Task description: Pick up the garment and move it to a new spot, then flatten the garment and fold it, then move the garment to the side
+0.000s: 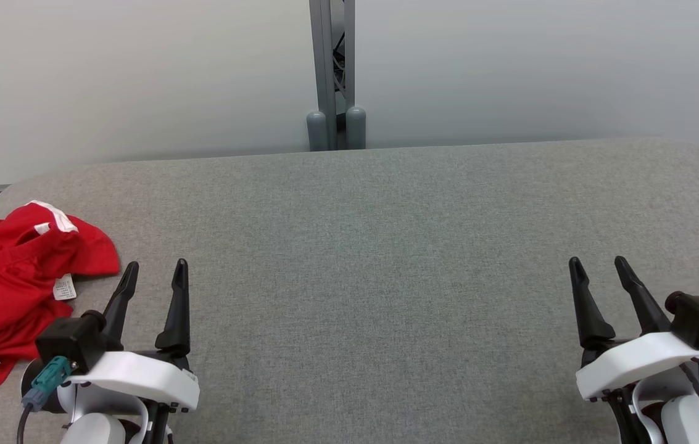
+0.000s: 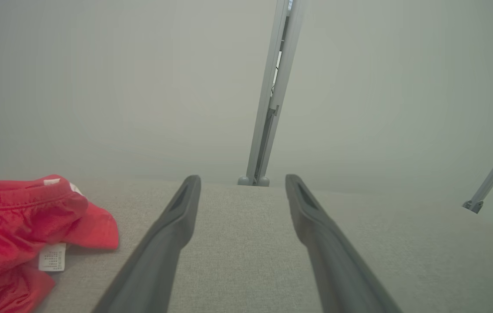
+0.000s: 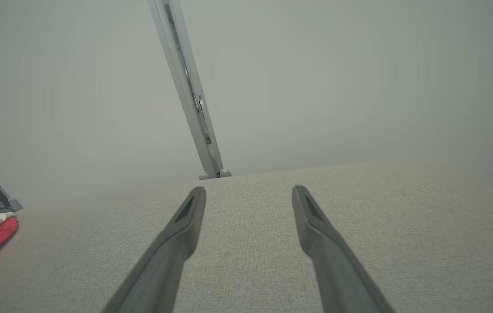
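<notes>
- Two hands hang over the grey worktop (image 1: 355, 246), the left hand (image 1: 157, 264) at the near left and the right hand (image 1: 597, 260) at the near right, each with its dark fingers spread apart and nothing between them.
- The red garment (image 1: 10, 290) lies crumpled at the worktop's left edge, with white-striped trim at its far and near ends and a small white care label (image 1: 64, 287) turned up on the side facing the left hand.
- The heap runs roughly near-to-far along that edge, just beside the left hand on its outer side; the fingers point past it toward the back wall (image 1: 139, 74), not at it.
- The right hand is well apart from the garment, the bare width of the worktop between.
- To my eye the pick-up is not yet begun, and the left hand is the one placed for it: it would need to swing outward to its left and come down on the garment.
- The open middle of the worktop looks the natural new spot.
</notes>
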`<state>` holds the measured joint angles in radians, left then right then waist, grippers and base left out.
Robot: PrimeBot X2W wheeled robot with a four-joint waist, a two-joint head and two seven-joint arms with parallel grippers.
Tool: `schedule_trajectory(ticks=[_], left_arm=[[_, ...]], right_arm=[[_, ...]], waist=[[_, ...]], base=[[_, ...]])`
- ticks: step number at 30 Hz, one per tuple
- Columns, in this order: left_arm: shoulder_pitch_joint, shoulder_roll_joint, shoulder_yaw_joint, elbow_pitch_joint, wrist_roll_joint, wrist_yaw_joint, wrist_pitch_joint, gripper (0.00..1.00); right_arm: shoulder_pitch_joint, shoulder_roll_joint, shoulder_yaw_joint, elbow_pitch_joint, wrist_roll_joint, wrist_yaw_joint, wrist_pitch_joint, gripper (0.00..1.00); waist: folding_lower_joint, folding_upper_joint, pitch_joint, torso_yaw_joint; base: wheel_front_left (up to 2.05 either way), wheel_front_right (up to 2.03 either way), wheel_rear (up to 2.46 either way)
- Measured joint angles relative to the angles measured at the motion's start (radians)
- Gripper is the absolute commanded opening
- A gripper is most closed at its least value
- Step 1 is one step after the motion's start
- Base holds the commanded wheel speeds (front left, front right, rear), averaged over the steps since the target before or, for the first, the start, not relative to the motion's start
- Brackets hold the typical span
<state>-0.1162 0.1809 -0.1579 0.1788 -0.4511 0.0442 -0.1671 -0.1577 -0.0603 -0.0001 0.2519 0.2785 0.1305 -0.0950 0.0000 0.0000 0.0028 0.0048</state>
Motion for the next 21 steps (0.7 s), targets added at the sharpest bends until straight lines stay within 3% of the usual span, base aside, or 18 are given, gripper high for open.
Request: schedule_trajectory(ticks=[21], left_arm=[[0.02,0.015,0.002,0.009,0.122,0.019,0.05,1.0]], right_arm=[[0.026,0.007,0.008,-0.005,-0.053,0.0,-0.038,1.0]], waist=[[0.0,0.0,-0.005,0.005]], base=[[0.0,0.0,0.0]])
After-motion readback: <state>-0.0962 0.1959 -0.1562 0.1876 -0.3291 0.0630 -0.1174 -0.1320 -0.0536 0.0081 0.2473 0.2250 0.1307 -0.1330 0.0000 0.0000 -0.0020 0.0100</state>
